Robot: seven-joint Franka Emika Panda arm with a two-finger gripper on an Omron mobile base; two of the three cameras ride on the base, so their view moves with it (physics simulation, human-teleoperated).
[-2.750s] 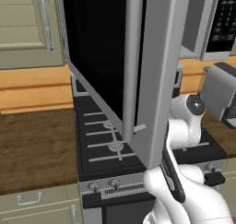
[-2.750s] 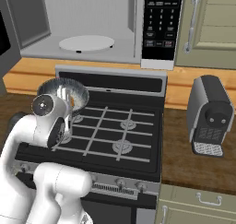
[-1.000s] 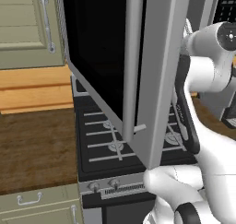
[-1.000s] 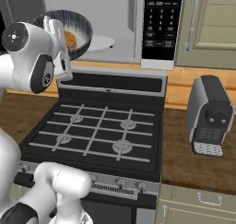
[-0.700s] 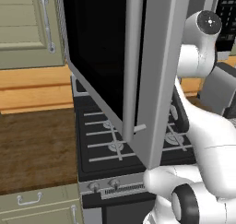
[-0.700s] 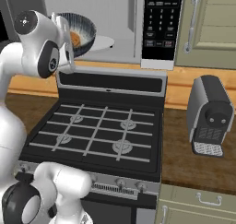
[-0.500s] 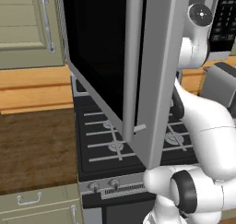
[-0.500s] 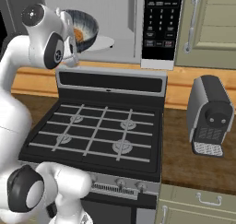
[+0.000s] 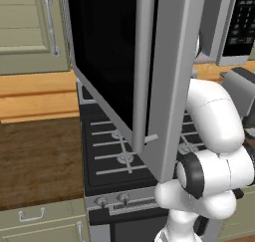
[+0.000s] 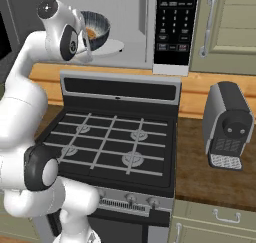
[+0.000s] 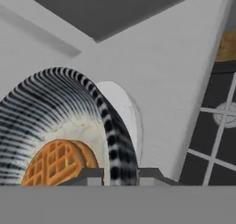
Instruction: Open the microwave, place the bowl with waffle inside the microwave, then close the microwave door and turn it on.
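Observation:
The microwave [image 10: 150, 32] stands open above the stove, its keypad [image 10: 174, 22] on the right. Its door [image 9: 109, 61] swings out toward me, with the slim handle [image 9: 141, 61] in front. My gripper [image 10: 88, 41] is shut on the rim of the blue-grey bowl [image 10: 96, 25], holding it tilted inside the cavity, just over the white turntable plate [image 10: 114, 46]. In the hand view the bowl [image 11: 69, 103] rises between my fingertips [image 11: 90, 175], with the waffle [image 11: 57, 163] lying in it and the plate [image 11: 125, 112] behind. I cannot tell whether the bowl touches the plate.
The black gas stove [image 10: 115, 137] lies below the microwave. A silver and black appliance [image 10: 227, 124] stands on the wooden counter to the right. A beige cabinet door [image 10: 230, 27] hangs right of the keypad. The open door blocks the left side.
The arm has lifted the bowl with the waffle from above the stove up to the microwave and carried it in over the turntable plate. The door has stayed open.

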